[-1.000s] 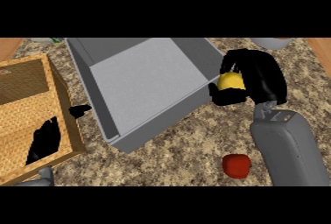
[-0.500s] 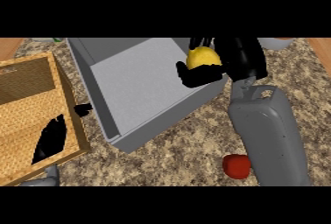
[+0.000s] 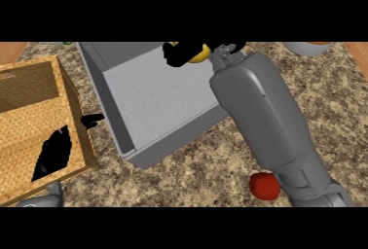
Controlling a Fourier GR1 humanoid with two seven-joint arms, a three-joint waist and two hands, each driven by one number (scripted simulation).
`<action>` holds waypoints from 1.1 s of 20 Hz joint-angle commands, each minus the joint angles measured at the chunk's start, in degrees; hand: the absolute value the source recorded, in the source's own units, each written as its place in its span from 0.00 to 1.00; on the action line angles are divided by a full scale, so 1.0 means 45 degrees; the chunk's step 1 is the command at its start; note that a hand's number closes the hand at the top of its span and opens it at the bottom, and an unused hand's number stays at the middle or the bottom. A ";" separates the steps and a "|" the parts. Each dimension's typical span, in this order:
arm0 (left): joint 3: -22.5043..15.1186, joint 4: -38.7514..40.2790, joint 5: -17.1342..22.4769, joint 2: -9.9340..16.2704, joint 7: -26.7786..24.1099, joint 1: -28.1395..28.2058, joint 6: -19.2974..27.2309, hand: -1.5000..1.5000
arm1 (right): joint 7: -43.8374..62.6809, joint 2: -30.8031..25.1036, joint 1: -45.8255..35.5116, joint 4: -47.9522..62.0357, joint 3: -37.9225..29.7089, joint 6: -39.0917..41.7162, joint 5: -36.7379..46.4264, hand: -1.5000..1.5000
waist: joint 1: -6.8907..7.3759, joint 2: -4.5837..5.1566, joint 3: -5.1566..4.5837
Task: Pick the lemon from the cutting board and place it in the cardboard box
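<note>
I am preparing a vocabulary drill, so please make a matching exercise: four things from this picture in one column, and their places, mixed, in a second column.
Things:
1. yellow lemon
2. small red round fruit
3. grey open box
4. light wooden box

Places:
A. at the view's left edge
B. beside the right forearm, low in the view
C. in the curled right hand
D. middle of the speckled counter

Pairs: 1-C, 2-B, 3-D, 4-A

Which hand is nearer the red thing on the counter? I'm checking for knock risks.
Left. The left hand rests over the wooden box, across the counter from the red object; the right hand holds the lemon over the grey box.
</note>
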 commanded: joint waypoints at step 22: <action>-0.0367 -0.0220 -0.0336 -0.0476 -0.0022 -0.0468 -0.0422 0.50 | -0.3260 0.0039 -0.3013 1.0404 -0.0600 -0.4706 -0.3371 0.00 | 0.0989 0.0361 0.0005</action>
